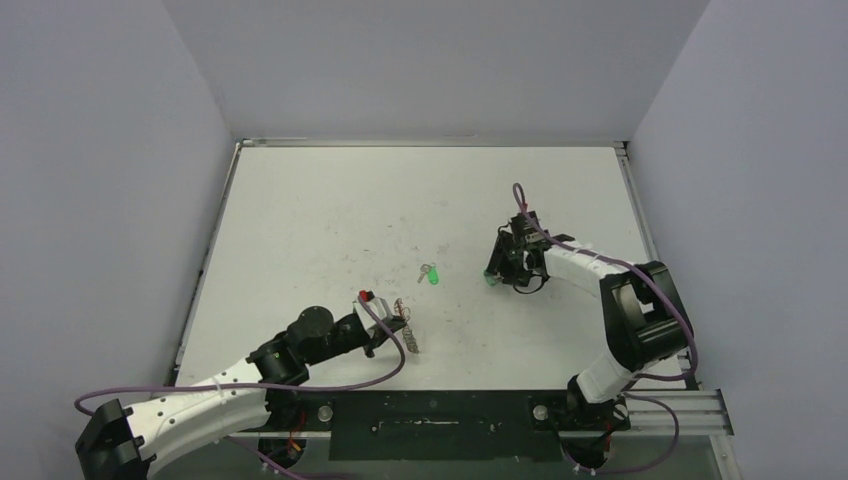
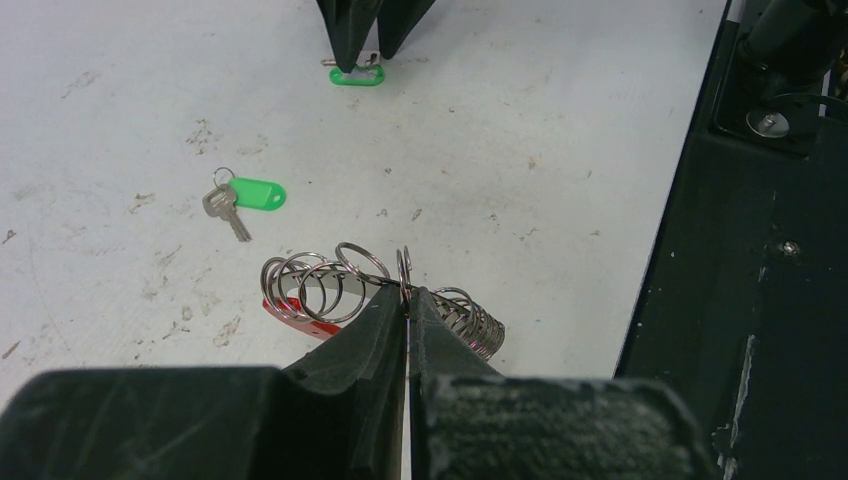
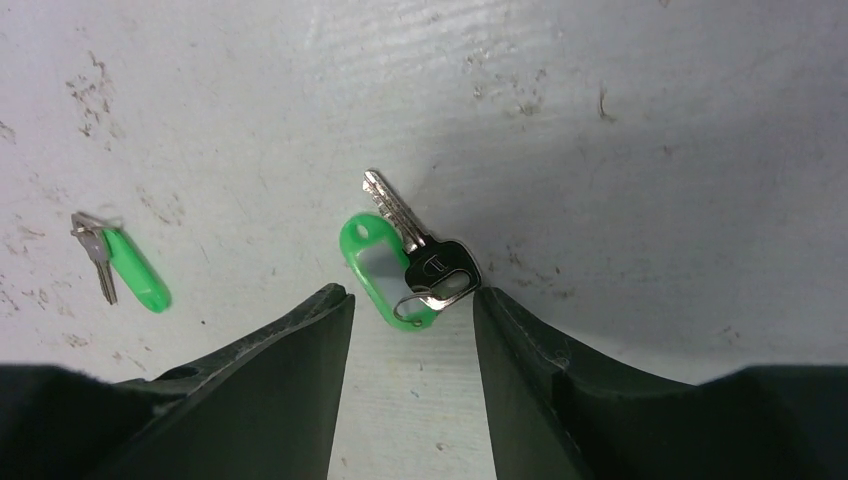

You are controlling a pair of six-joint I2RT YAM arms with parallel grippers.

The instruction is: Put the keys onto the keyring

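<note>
left gripper (image 2: 407,297) clenched on keyring (image 2: 318,285), green-tagged keys (image 2: 245,195) flat on worktop (image 2: 500,150) just beyond keyring, second tagged key (image 3: 405,265) farther out from keyring, lying between spread fingers of right gripper (image 3: 410,293), released, not clamped

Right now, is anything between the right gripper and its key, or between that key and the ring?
Nothing visible. The right gripper straddles the key, open; bare table runs to the ring in the left gripper. The spare key lies off that line.
</note>
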